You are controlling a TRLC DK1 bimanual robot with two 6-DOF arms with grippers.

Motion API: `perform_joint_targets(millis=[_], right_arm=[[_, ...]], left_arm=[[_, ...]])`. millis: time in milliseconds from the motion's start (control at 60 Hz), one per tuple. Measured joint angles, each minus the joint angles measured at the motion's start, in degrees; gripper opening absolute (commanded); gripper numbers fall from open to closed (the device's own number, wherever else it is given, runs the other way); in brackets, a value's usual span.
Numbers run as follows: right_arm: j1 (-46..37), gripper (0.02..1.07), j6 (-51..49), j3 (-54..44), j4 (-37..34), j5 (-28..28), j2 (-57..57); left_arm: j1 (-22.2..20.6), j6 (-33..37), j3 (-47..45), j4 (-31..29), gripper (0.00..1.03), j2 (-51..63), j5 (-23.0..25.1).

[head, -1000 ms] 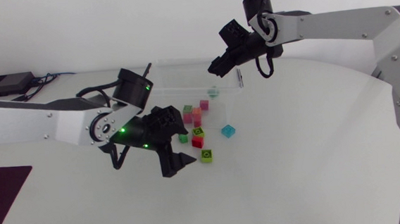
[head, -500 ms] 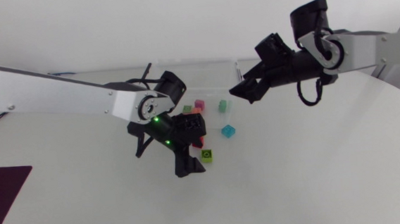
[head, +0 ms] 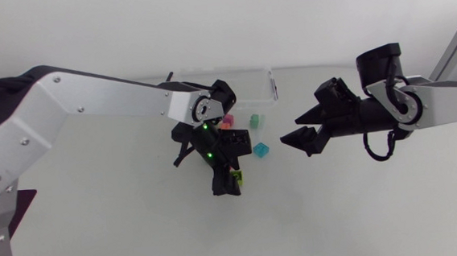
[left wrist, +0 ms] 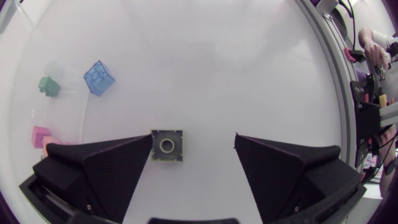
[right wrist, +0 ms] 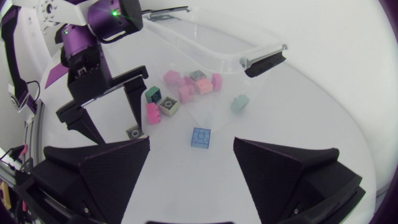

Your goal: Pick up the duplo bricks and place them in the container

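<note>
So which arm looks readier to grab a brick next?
Left. The left hand, open, straddles the yellow-green duplo brick, one finger right beside it, so it probably only needs to close. The right hand hangs open, apart from the blue brick.

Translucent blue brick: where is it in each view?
Head view: blue brick near the picture's centre, teal brick just above it.
Left wrist view: blue brick next to the teal brick, nothing between them.
Right wrist view: blue brick lying alone, teal brick beyond it, towards the container.
Shared landmark: the teal brick.
</note>
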Motion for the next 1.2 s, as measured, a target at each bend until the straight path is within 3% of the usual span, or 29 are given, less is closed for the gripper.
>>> perform_joint_targets(millis=[317,500,650,817,933,1200], right_arm=[[-0.17,0.99,-2.43,-5.73,0.79,-0.55,-1.79],[0.48,0.99,-2.84,-5.81,1.27,-0.52,-1.79],[0.48,0.99,-3.06,-6.12,1.27,-0.52,-1.79],[0.48,0.99,-3.82,-6.8,1.22,-0.52,-1.79],[0.46,0.99,-3.93,-6.84,1.22,-0.52,-1.79],[3.91,0.99,-2.54,-6.82,2.45,3.43,0.15]], left_arm=[[-0.72,-0.02,5.64,-3.56,0.86,4.26,-3.39],[-1.46,-0.09,11.45,-9.14,0.6,7.67,-5.9],[-2.1,-0.09,12.31,-11.91,0.59,8.63,-6.82],[-2.29,-0.46,12.33,-12.31,0.36,9.11,-7.74],[-2.4,-0.48,12.15,-12.15,0.14,9.22,-8.68],[-2.73,-2.03,6.97,-10.58,0.13,4.9,-8.72]])
